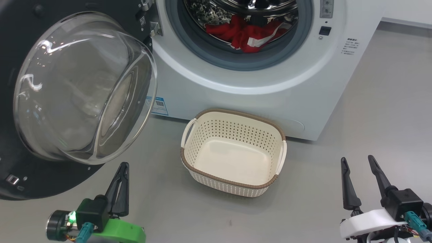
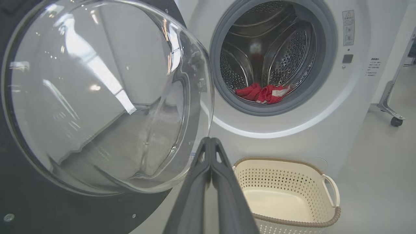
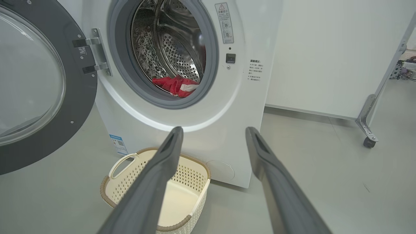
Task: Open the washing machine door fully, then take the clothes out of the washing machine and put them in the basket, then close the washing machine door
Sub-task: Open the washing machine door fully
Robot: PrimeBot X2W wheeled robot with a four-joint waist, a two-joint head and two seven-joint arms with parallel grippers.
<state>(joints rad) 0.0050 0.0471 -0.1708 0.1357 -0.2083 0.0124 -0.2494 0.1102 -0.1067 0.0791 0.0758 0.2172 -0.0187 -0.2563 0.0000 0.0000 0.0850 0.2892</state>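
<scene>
clothes (image 1: 248,35): red heap w/ white trim, crumpled low at the front of the drum (image 2: 286,55), just behind the grey seal (image 1: 233,61) of the washing machine (image 1: 209,87). too bunched up, i can't read any lettering. dark speckled patch (image 1: 209,15) left of it, can't tell if cloth or reflection. top of the opening is cut off on head cam. washing machine door (image 1: 84,87) hangs open on the left, glass bowl bulging my way; its left edge runs out of frame and it covers part of the blue label (image 1: 159,106). basket (image 1: 233,158) on the floor (image 1: 371,111) just in front of the machine, bare cream bottom showing. left gripper (image 1: 123,165) clenched on nothing, near the door's lower rim. right gripper (image 1: 357,158) spread wide, holding nothing, well right of the basket.
</scene>
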